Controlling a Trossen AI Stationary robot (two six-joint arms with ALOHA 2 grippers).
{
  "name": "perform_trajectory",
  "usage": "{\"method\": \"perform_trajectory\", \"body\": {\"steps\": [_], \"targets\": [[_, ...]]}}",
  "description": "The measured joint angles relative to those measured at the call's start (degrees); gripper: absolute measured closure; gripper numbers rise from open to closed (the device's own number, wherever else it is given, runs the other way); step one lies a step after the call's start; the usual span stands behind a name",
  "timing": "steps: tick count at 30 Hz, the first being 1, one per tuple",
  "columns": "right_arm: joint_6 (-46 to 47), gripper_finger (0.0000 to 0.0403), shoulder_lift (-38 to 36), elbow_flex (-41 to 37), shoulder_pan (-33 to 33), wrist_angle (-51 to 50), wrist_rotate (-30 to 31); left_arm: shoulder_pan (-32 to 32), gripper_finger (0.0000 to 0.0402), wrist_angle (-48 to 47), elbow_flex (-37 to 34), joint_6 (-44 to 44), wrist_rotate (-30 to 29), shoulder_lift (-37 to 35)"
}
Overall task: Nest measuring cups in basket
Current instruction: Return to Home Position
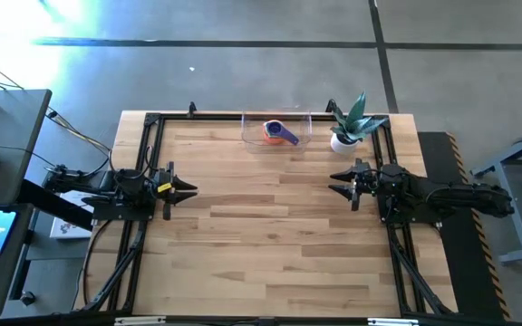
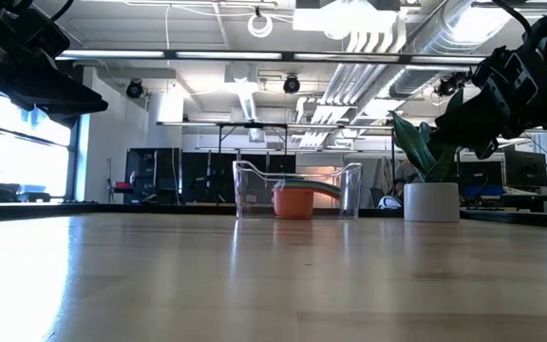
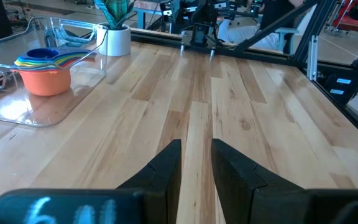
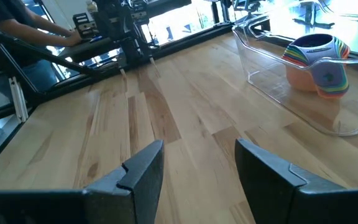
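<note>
Well apart from the basket (image 1: 252, 142), off to its left and nearer the counter's front, the left fingers (image 3: 164, 172) hang above bare wood. Only a narrow gap shows between them, with nothing in it. About as far from the basket on its other side, the right fingers (image 4: 140, 172) are spread wider, also empty, above the boards. Both pairs point inward across the counter (image 1: 270, 235), toward each other, and neither touches the basket or anything in it. Behind them the left arm (image 1: 120, 193) and right arm (image 1: 429, 196) reach in from the black frame rails at the counter's two sides.

The basket stands upright at the middle of the counter's far edge, its clear walls showing what is inside. The cups (image 1: 277, 132) sit in it as one nested stack, nearer its middle than its walls. Orange is the outermost, resting on the basket floor, and blue is the innermost on top. Their flat handles fan out together in a rainbow band over the orange rim, pointing toward the basket's right and front. Just beside the basket on its right stands a white pot (image 1: 343, 141) with a green plant, apart from the clear wall. Beyond the counter, past the left arm, the right wrist view shows a person (image 4: 17, 25) in dark clothing.
</note>
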Motion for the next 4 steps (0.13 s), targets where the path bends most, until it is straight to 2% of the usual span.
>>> {"method": "perform_trajectory", "body": {"steps": [4], "targets": [[0.01, 0.0215, 0.0, 0.0, 0.0, 0.0, 0.0, 0.0, 0.0323, 0.0, 0.0, -0.02, 0.0, 0.0]]}}
